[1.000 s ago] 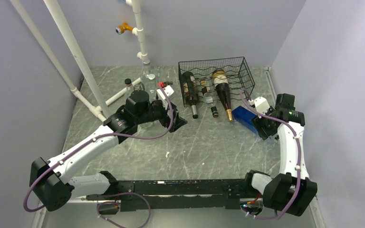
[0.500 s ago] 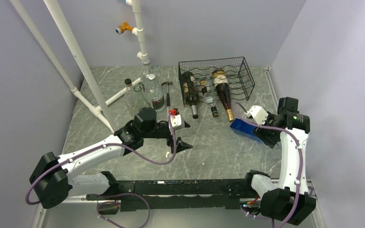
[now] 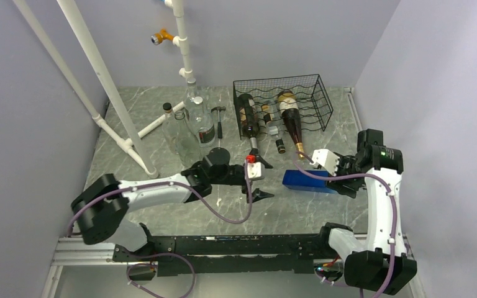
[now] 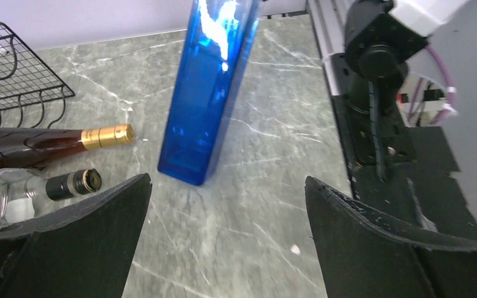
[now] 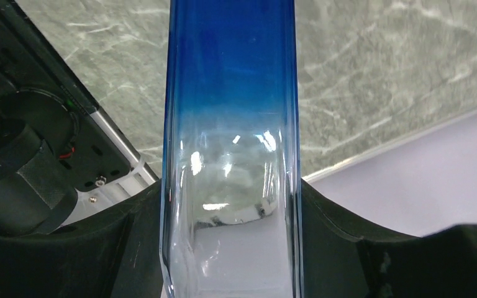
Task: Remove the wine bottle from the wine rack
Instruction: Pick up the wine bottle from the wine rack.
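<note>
Gripping the blue bottle (image 3: pixel 304 180) sideways in my right gripper (image 3: pixel 338 180), just in front of the wine rack (image 3: pixel 323 102). Left gripper (image 3: pixel 263 180) hangs wide open beside it. Glass looks slick, heavy and breakable, so I'd grab mid-body.

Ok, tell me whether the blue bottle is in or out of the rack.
Out. The right pincer holds the blue bottle in front of the wire rack, apart from it.

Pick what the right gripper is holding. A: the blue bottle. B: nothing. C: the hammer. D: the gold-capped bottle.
A: in the right wrist view, the right gripper is clamped on both sides of the blue bottle.
</note>
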`<action>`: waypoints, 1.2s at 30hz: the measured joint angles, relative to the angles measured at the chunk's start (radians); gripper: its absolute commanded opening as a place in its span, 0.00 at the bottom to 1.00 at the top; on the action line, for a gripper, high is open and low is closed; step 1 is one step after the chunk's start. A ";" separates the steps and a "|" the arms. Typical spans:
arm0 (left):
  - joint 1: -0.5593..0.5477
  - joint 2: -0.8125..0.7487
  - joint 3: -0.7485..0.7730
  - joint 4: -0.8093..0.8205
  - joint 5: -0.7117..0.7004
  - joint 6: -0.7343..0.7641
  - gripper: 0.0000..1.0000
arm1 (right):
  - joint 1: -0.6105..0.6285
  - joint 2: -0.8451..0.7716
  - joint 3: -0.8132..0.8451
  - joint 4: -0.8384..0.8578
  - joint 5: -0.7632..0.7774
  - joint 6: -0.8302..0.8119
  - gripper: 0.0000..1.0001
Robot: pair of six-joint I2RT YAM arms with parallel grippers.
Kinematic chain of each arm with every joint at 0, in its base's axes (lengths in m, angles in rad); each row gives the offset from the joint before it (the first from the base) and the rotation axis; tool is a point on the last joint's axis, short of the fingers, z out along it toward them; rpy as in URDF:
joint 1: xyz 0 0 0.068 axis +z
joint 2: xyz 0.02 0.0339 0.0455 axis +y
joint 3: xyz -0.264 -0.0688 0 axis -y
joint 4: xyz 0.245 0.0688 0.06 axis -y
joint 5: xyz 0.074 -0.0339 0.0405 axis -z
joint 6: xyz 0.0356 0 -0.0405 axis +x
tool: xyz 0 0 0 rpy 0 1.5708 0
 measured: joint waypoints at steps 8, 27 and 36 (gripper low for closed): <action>-0.048 0.247 0.038 0.239 -0.147 -0.006 0.99 | 0.188 0.029 0.013 -0.002 -0.048 0.010 0.00; -0.098 0.399 0.042 0.565 -0.158 -0.047 0.99 | 0.468 0.057 0.027 0.068 -0.116 0.155 0.00; -0.099 0.436 0.066 0.554 -0.135 -0.095 0.88 | 0.496 0.079 0.030 0.093 -0.127 0.173 0.00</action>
